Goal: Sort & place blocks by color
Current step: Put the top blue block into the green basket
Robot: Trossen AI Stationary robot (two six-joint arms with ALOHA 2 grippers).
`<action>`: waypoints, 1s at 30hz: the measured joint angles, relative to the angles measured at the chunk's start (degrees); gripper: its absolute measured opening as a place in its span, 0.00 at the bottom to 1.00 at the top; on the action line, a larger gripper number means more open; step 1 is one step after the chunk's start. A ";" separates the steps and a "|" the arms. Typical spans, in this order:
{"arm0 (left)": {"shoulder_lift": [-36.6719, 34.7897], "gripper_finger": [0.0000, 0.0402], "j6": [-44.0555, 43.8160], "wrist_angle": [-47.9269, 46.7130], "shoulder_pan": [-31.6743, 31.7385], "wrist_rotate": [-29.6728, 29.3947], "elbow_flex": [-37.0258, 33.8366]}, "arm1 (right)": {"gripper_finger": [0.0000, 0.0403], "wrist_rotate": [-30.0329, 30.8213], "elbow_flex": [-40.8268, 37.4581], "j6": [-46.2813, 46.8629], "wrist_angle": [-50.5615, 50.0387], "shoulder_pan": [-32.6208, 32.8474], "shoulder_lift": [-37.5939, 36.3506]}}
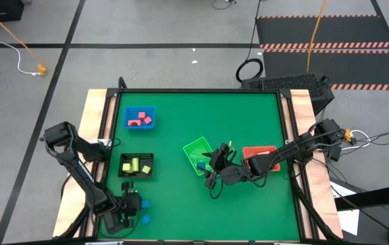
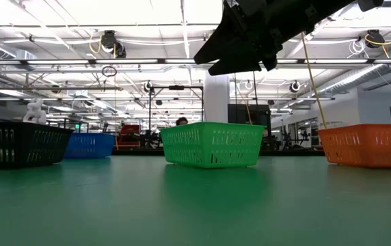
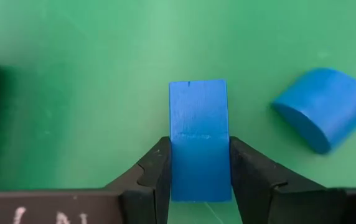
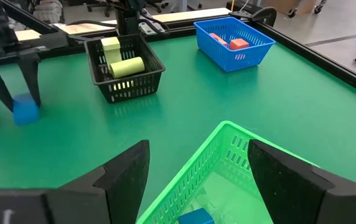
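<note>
While the left gripper (image 3: 200, 177) sits low at the near-left corner of the table (image 1: 249, 122), its two fingers (image 3: 154, 174) flank a blue block (image 3: 198, 138) that rests on the green mat. The block's long axis runs straight out along the line of the fingers, with its narrow sides facing the pads; each pad touches or very nearly touches a side, so the jaws are narrow and set on the block. I cannot tell whether it is lifted; it looks to be on the mat.

A second blue piece, a half-round block (image 3: 324, 107), lies just beside the held one, apart from it and outside the jaws.

Landmark: the green bin (image 1: 200, 155), near the table's middle.
- The held blue block is well to the left of the green bin and nearer the front edge.
- The black bin (image 1: 137, 166), holding yellow blocks (image 4: 126, 66), stands just beyond the held block.
- The blue bin (image 1: 139, 117), holding red blocks (image 1: 139, 120), is left of the green bin toward the far edge.
- The red bin (image 1: 258, 158) is just to its right.
- One blue block (image 4: 195, 217) lies in the green bin.

The right gripper (image 4: 196, 174) hangs over the green bin, fingers spread wide, holding nothing.

Judgement: the left arm is by far the nearer to the blue pieces; the carry runs rightward past the black bin.
</note>
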 joint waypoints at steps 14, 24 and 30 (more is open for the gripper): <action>-5.08 0.31 19.28 -4.89 10.76 -12.67 9.29 | 0.66 0.02 0.01 -0.02 1.08 0.00 0.00; -5.10 0.31 36.84 4.16 19.64 -29.10 10.61 | 0.66 -4.86 0.02 15.42 11.01 -0.23 0.02; -5.10 0.31 43.08 7.49 24.64 -29.42 10.61 | 0.66 -18.79 0.02 38.28 13.89 -2.11 0.04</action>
